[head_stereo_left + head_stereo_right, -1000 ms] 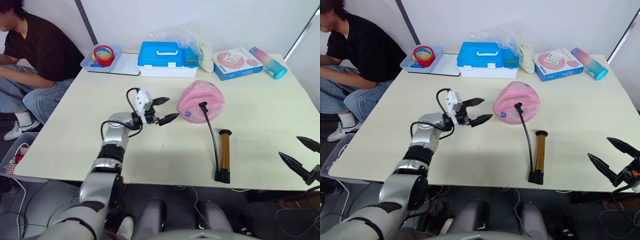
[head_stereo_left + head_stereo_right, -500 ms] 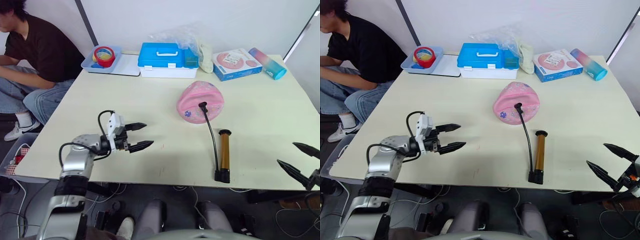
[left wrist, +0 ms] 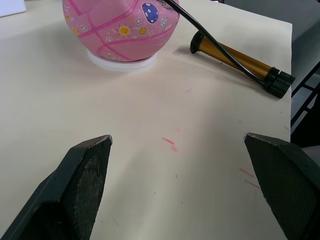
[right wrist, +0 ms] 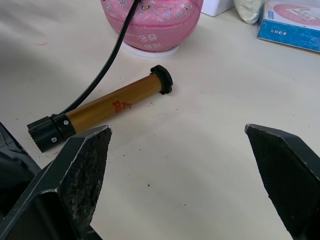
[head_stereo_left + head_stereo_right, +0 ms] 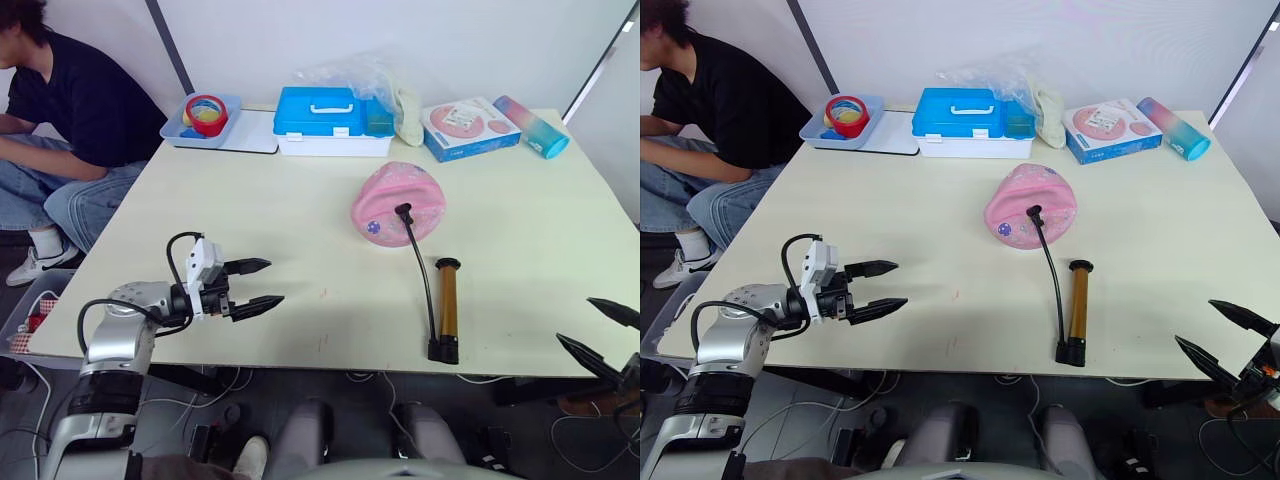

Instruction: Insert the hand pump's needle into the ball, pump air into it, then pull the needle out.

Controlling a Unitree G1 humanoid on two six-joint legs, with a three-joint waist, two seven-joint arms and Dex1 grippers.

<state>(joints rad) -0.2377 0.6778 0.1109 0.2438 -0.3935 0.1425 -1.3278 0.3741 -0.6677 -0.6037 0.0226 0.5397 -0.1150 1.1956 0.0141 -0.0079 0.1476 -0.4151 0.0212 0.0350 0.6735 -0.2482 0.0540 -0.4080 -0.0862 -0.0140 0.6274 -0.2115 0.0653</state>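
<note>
The pink ball (image 5: 400, 202) rests dented on a white ring (image 3: 120, 62) at mid-table. The hand pump (image 5: 447, 310) lies flat in front of it, its bronze barrel pointing at the ball. Its black hose (image 5: 425, 265) curves up to a black fitting (image 5: 404, 210) pressed on the ball's top; the needle is hidden there. My left gripper (image 5: 276, 281) hovers open and empty over the near left of the table, well short of the ball. My right gripper (image 5: 574, 318) is open and empty past the near right edge, aimed at the pump (image 4: 112, 107).
Along the far edge stand a blue case (image 5: 333, 118), a blue tray with tape rolls (image 5: 205, 115), a plastic bag, a pink-lidded box (image 5: 470, 127) and a blue-pink bottle (image 5: 530, 125). A person (image 5: 60, 110) sits at the far left corner.
My left arm has pulled back from beside the ball to the near left of the table, still open. The right gripper has sunk slightly near the right edge.
</note>
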